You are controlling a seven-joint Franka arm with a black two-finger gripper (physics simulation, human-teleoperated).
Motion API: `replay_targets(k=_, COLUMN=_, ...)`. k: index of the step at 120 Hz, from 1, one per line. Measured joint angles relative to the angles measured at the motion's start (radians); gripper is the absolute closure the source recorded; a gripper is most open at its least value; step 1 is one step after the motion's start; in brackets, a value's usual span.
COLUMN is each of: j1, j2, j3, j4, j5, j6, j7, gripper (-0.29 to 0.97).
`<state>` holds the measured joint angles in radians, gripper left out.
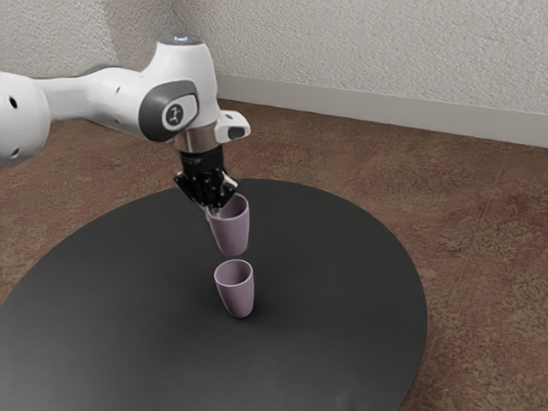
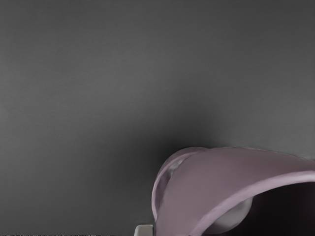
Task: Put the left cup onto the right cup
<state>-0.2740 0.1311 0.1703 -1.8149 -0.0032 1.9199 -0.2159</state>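
Round black table (image 1: 342, 282), end effector (image 1: 216, 204) gripping lifted cup (image 1: 231, 229), above standing cup (image 1: 235, 289)

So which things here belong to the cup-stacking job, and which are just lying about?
Job: held mauve cup, tilted in the fingers; standing mauve cup below it.
Just there: round black table, brown carpet, white wall.

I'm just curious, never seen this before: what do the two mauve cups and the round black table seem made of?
The held cup: likely plastic or glazed ceramic; smooth mauve wall with a soft sheen. The standing cup: same look, thin even rim. The table: matte black, perhaps painted board or rubber; uniform, almost no reflection. These are rendered pictures, so all guesses.
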Motion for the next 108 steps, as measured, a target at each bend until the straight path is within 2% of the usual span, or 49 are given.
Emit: replay_targets(k=108, j1=-0.013, j2=0.0, j3=0.0, j4=-0.102, j5=-0.009, j6=0.056, j7=-0.081, gripper=0.79)
